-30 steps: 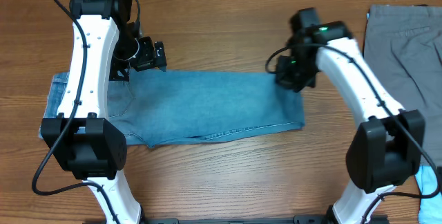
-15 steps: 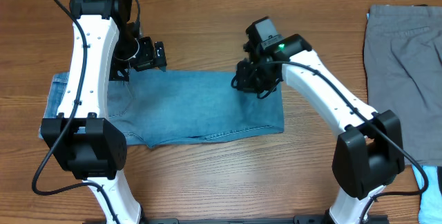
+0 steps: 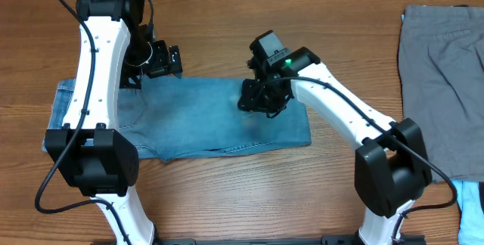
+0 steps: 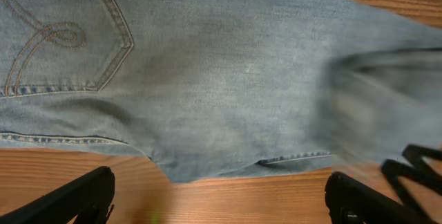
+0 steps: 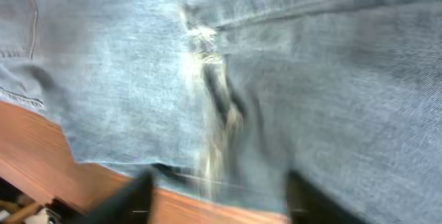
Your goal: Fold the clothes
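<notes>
A brown wood-grain table (image 3: pixel 227 18) fills the overhead view, with both arms reaching in from the near edge.

The right gripper (image 3: pixel 261 97) is low over the far right part of the jeans (image 3: pixel 197 116). In its own wrist view, which is smeared, the gripper (image 5: pixel 224 196) has its fingers (image 5: pixel 138 193) about half open. A frayed rip in the denim (image 5: pixel 345 79) runs down between them, but the gripper is not pinching the cloth. Denim covers nearly all of that view, with a strip of bare wood at the lower left.

The left gripper (image 3: pixel 165 60) is at the far edge of the jeans, toward their left end. Its wrist view shows the gripper (image 4: pixel 221 196) spread wide, one dark finger (image 4: pixel 76 196) in each lower corner. It holds nothing, and bare wood lies between the fingers. The faded denim (image 4: pixel 228 79) spreads out just beyond the fingertips. A back pocket (image 4: pixel 62 44) with curled tan stitching sits at the upper left.

The jeans lie flat, lengthwise from left to right across the middle of the table. Their left end passes under the left arm, and their right edge ends just right of the right gripper.

Well apart, at the table's right side, are grey trousers (image 3: pixel 442 71). A small pale blue cloth (image 3: pixel 470 207) lies at the near right corner.
</notes>
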`<state>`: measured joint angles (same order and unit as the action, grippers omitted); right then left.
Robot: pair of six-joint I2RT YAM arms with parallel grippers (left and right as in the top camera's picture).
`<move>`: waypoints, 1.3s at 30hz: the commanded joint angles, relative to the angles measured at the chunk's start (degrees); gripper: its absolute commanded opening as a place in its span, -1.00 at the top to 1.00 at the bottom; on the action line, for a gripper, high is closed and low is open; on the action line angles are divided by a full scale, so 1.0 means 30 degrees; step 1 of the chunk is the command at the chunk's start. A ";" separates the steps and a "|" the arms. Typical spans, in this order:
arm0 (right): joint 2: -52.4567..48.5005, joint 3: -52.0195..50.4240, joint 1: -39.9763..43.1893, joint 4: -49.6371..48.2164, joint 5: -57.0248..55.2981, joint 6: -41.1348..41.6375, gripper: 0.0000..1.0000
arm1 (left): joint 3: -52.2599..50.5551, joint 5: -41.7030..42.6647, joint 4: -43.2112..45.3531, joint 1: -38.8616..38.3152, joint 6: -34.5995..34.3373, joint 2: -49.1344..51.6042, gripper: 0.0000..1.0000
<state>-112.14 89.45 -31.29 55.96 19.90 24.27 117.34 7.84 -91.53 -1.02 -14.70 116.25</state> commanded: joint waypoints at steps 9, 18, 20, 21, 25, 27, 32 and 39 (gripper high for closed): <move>0.0109 0.1588 0.2703 0.2849 -0.3781 -0.0226 -0.72 | -0.0102 -0.0255 -0.0262 0.0044 -0.0029 -0.0036 -0.99; 0.0029 0.0736 0.6980 0.4160 -0.4014 -0.2863 -1.00 | -0.0357 -0.0117 -0.0248 -0.0335 -0.0029 -0.0029 -0.99; 0.0029 0.0000 0.7344 0.3745 -0.3366 -0.3796 -1.00 | -0.0525 -0.0117 -0.0109 -0.0619 -0.0036 -0.0029 -1.00; 0.0029 -0.0313 0.7410 0.3512 -0.2943 -0.4211 -1.00 | -0.0648 -0.0124 0.0015 -0.0772 -0.0029 -0.0029 -1.00; 0.0007 -0.2295 0.7431 0.1610 -0.0386 -0.5479 -0.98 | -0.1246 -0.0124 0.0678 -0.1392 -0.0036 -0.0029 -1.00; 0.0007 -0.3599 0.7388 0.0423 0.0408 -0.5457 -0.98 | -0.1581 -0.0124 0.1005 -0.1596 -0.0044 -0.0029 -1.00; 0.0007 -0.6273 0.7380 -0.2229 0.2492 -0.5457 -0.96 | -0.2018 -0.0189 0.1333 -0.1821 -0.0044 -0.0029 -1.00; -0.0007 -0.8320 0.7162 -0.4218 0.4306 -0.3840 -0.32 | -0.2062 -0.0182 0.1683 -0.1814 -0.0051 -0.0029 -1.00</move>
<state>-110.96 68.18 -9.04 44.62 29.10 10.04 111.35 7.84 -86.94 -6.28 -14.68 116.25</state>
